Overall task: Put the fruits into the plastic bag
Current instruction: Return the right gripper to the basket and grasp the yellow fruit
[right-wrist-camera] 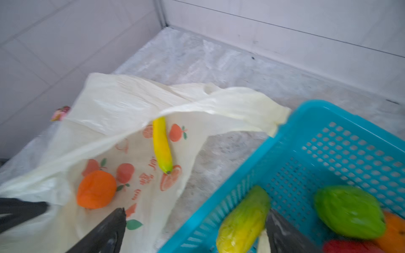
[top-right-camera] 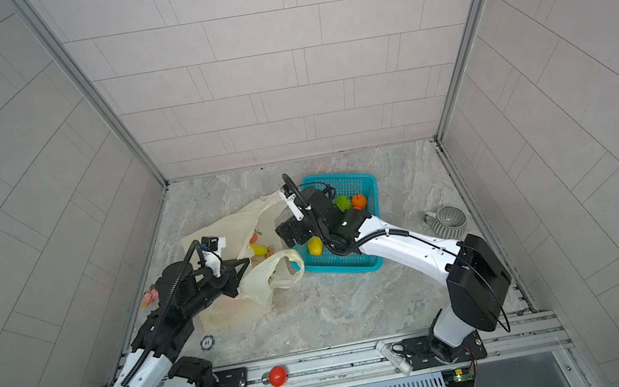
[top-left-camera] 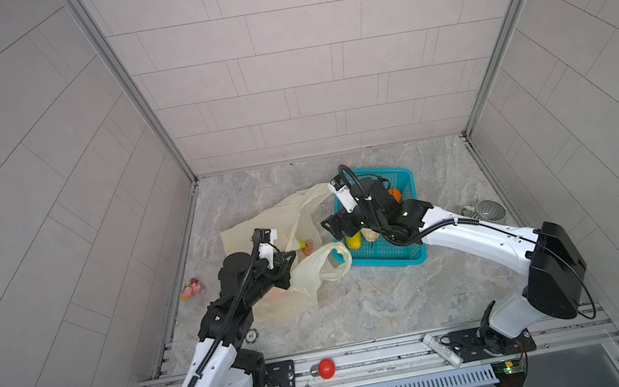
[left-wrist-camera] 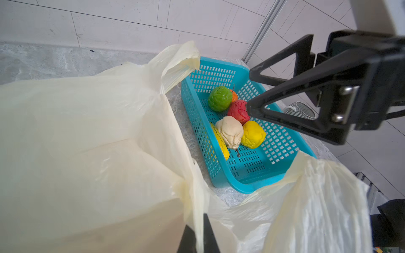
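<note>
worktop point(top-left-camera: 379, 301): grey marble, tiled walls on three sides.
plastic bag point(top-left-camera: 238, 235): lies left of centre with its mouth towards the basket. Far handle reaches the basket's far-left corner. Near handle loops up against the basket's front-left corner.
teal mesh basket point(top-left-camera: 386, 264): just right of the bag, touching both handles.
left gripper point(top-left-camera: 293, 254): jaws pressed together, pinching the bag's upper film by the near handle, so the mouth is held lifted.
right gripper point(right-wrist-camera: 195, 221): jaws spread wide with nothing between them, straddling the basket's bag-side rim. One finger is above the bag, the other above the basket, over the side of the yellow-green oblong fruit point(right-wrist-camera: 243, 221).
grey ribbed mug point(top-left-camera: 489, 211): on the worktop right of the basket, apart from it.
in the bag, on the printed lower sheet inside the mouth: orange ball point(right-wrist-camera: 96, 189) and banana point(right-wrist-camera: 162, 145), not touching each other.
in the basket, clustered: green ball point(left-wrist-camera: 219, 98), red ball point(left-wrist-camera: 237, 110), beige fruit point(left-wrist-camera: 230, 131), yellow ball point(left-wrist-camera: 253, 134), with a small orange fruit point(top-right-camera: 359, 201) tucked behind the green ball.
pink toy point(top-left-camera: 191, 288): at the worktop's left edge, left of the bag.
red button point(top-left-camera: 325, 368): on the front rail.
</note>
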